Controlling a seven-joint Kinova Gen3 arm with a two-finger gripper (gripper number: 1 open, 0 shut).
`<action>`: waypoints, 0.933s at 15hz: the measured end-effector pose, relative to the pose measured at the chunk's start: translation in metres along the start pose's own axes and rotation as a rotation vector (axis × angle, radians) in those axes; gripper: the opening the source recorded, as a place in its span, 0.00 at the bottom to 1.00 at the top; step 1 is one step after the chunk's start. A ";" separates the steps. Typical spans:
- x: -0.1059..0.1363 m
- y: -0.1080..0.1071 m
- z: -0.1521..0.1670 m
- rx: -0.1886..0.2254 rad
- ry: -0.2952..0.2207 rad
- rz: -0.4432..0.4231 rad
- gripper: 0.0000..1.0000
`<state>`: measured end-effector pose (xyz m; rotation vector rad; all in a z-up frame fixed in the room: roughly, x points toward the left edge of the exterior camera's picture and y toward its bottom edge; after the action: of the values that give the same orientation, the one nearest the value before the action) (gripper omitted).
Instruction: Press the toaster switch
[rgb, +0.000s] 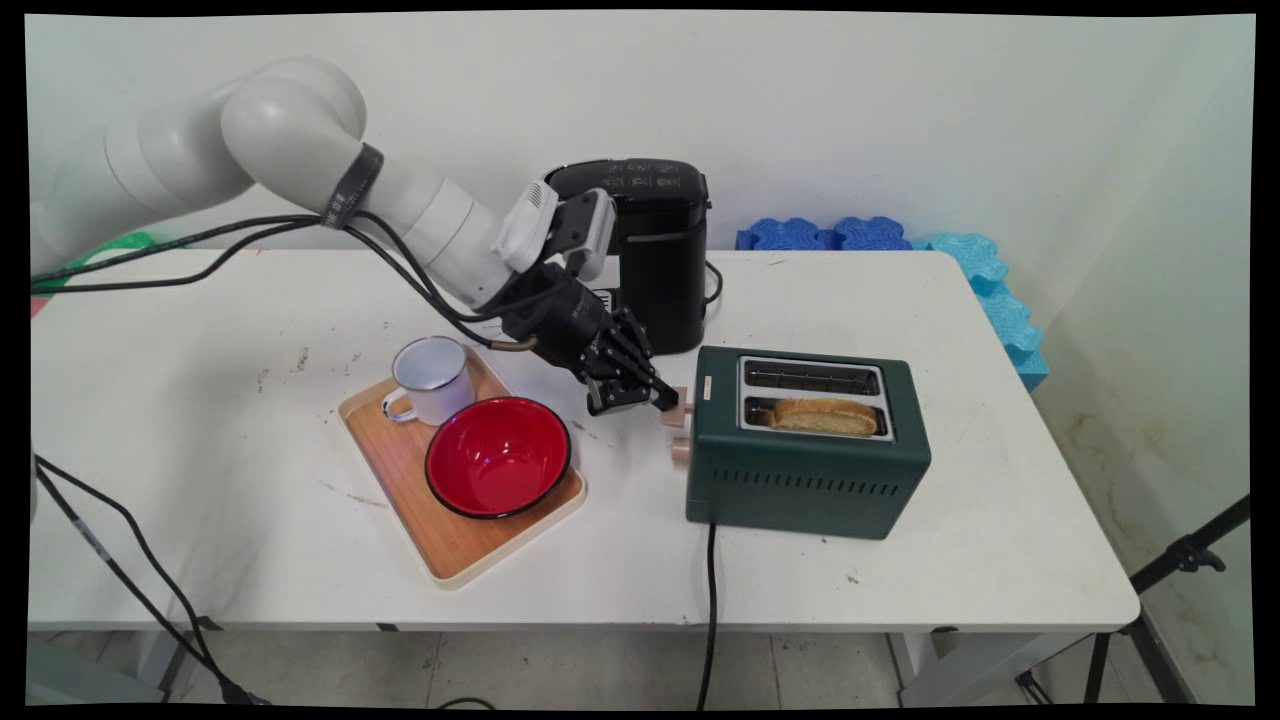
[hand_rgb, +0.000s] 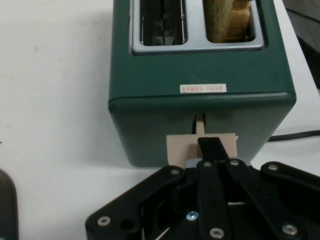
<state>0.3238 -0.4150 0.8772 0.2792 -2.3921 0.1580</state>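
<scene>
We see the hand (rgb: 650, 398) low over the table (rgb: 900, 580), at the left end of a dark green toaster (rgb: 808, 445). In the hand view its fingers are drawn together into one black tip resting on the toaster's pale wooden lever (hand_rgb: 181, 148), which sticks out from a slot in that end; they press on its top face rather than grip it, so the hand is clenched with nothing inside. A round wooden knob (rgb: 681, 451) sits on the same end, just below the lever.

The toaster stands right of the table's centre, its black cord (rgb: 708, 600) dropping over the near edge. Its far slot is dark; its near slot holds a slice of toast (rgb: 824, 415) standing up out of it.

Left of the hand lies a wooden tray (rgb: 450, 545) with a white enamel mug (rgb: 432, 380) at its far end and a red bowl (rgb: 498, 457) just beside the mug, nearer us. Behind the hand a black coffee machine (rgb: 655, 260) stands by the wall. Blue foam pieces (rgb: 960, 260) lie along the table's far right corner.
</scene>
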 end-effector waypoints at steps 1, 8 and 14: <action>-0.001 0.000 0.001 0.000 -0.002 -0.001 0.00; -0.007 0.002 0.011 0.003 -0.013 -0.010 0.00; -0.012 0.004 0.018 0.004 -0.022 -0.020 0.00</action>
<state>0.3197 -0.4127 0.8554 0.3073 -2.4107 0.1508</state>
